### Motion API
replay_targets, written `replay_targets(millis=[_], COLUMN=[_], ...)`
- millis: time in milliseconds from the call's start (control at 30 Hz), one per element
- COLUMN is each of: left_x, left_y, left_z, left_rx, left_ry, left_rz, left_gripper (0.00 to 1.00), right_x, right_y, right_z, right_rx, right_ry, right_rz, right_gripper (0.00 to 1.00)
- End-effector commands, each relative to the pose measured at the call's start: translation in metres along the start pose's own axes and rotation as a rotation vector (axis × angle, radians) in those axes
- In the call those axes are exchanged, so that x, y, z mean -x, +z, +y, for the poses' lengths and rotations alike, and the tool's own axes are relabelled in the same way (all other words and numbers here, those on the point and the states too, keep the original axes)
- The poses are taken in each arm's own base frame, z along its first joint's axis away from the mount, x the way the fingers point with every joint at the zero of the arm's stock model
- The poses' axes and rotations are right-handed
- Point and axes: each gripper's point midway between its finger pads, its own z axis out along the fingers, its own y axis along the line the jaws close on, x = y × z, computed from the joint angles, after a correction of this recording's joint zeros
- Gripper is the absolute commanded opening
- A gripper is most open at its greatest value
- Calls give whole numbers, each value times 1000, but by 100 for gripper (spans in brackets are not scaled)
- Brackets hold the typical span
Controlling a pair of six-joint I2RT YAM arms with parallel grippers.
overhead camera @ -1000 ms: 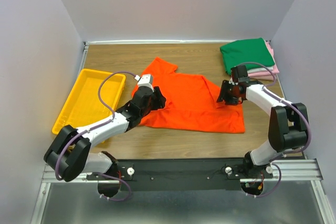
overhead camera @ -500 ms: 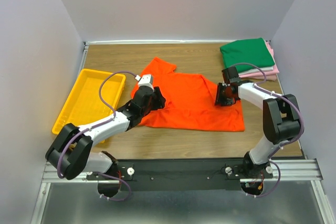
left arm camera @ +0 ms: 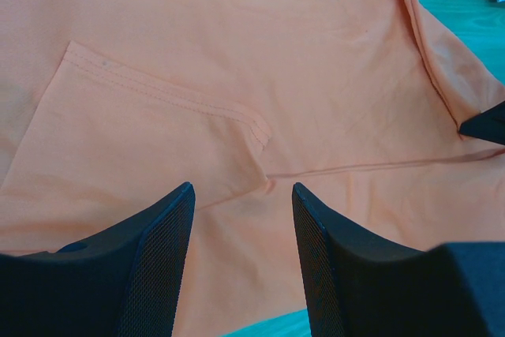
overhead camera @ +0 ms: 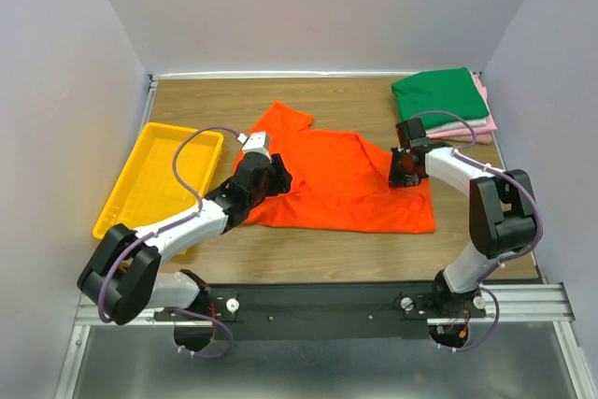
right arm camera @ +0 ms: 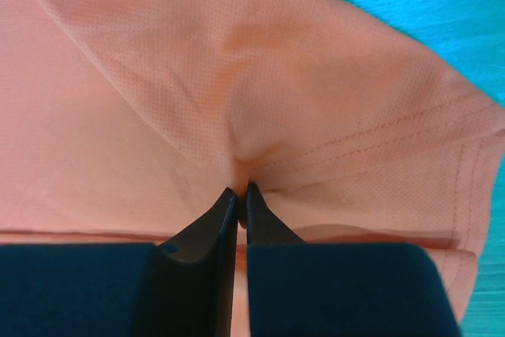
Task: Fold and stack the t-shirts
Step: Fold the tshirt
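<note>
A bright orange t-shirt (overhead camera: pixel 346 189) lies spread on the wooden table, one sleeve pointing to the back left. My left gripper (overhead camera: pixel 278 178) is open, low over the shirt's left part (left arm camera: pixel 237 116), its fingers (left arm camera: pixel 158 258) above the cloth near a folded sleeve hem. My right gripper (overhead camera: pixel 400 173) is shut on a pinch of the orange shirt (right arm camera: pixel 237 100) at its right sleeve, near the hem stitching. A dark green folded t-shirt (overhead camera: pixel 439 95) lies on top of a pink folded one (overhead camera: pixel 476 126) at the back right.
A yellow plastic tray (overhead camera: pixel 154 179) sits at the table's left side. The enclosure's side and back walls ring the table. Bare wood shows at the back middle (overhead camera: pixel 336 95) and along the front.
My right gripper has moved down onto the shirt's right sleeve and then closed. The left gripper has shifted very slightly. The shirt lies much the same.
</note>
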Motion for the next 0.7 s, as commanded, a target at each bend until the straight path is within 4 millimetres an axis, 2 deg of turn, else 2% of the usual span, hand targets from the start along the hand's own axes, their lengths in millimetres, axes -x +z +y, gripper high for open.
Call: replay_targets(millis=[0,67,100,133,200,267,333,367,400,467,500,533,567,600,667], left_x=[14,24,34,45,70,91,110,135,127,133,158,140,162,143,146], left_y=[2,6,10,13,21,29,46,52,69,86,94,113,120,137,152], left_z=[5,7,5,13,14,28,35,35,44,48,39,52,46,60,66], left_rx=[18,25,26,52,76,126,172,183,211,234,227,271,285,328,362], left_ry=[16,21,24,34,47,72,92,106,123,144,160,183,189,216,236], left_rz=[-33,-44,-59,-73,-105,-130,-138,-173,-127,-107,-145,-70,-104,-29,-15], left_gripper=[61,61,61,61,61,61,60,60,58,57,56,56,56,56,56], right_x=[23,27,28,30,31,32,30,29,27,25,24,23,22,21,19], right_y=[-23,-28,-30,-33,-34,-35,-33,-34,-32,-32,-31,-32,-32,-32,-32], right_z=[3,4,4,3,2,1,2,4,4,5,4,4,3,4,4], right_rx=[-1,-2,-3,-8,-13,-18,-15,-1,1,6,5,3,2,6,13], right_ry=[-12,-11,-10,-9,-8,-6,-2,-1,0,-1,-1,-1,-1,-2,-6], right_rz=[-81,-94,-100,-108,-112,-116,-105,-101,-93,-88,-87,-88,-85,-85,-80], right_gripper=[11,10,10,9,9,9,9,9,9,9,9,9,9,9,9])
